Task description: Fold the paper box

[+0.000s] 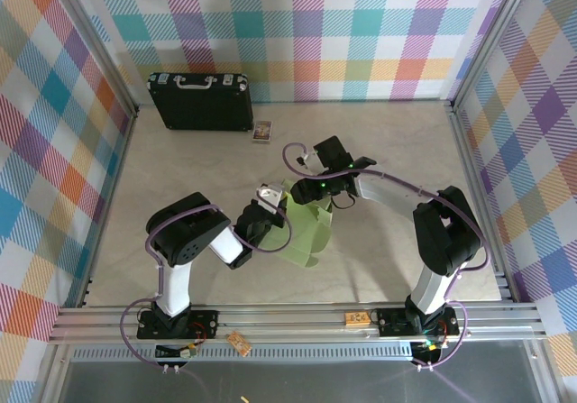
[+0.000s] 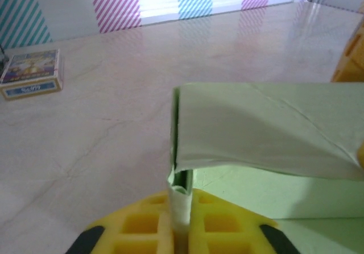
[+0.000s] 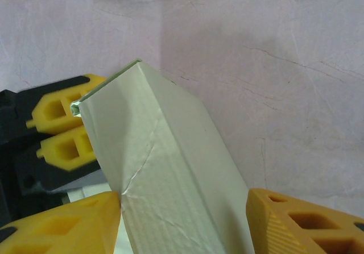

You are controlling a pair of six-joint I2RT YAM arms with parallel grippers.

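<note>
The paper box (image 1: pixel 306 230), pale green card, lies partly folded mid-table between both arms. My left gripper (image 1: pixel 270 208) is shut on a thin edge strip of it; in the left wrist view the yellow jaws pinch that strip (image 2: pixel 181 208), and a folded panel (image 2: pixel 256 129) rises beyond. My right gripper (image 1: pixel 326 187) stands open astride the raised fold (image 3: pixel 165 174). Its left fingertip (image 3: pixel 85 217) touches the card at a crease, while its right fingertip (image 3: pixel 284 214) stays clear of it. The left gripper's yellow fingers (image 3: pixel 60 129) hold the fold's far corner.
A black case (image 1: pixel 200 101) with a silver handle stands at the back left. A small picture card box (image 1: pixel 262 132) lies just to the right of it, also seen as a box (image 2: pixel 31 75) at upper left. Aluminium frame rails and checkered walls bound the table.
</note>
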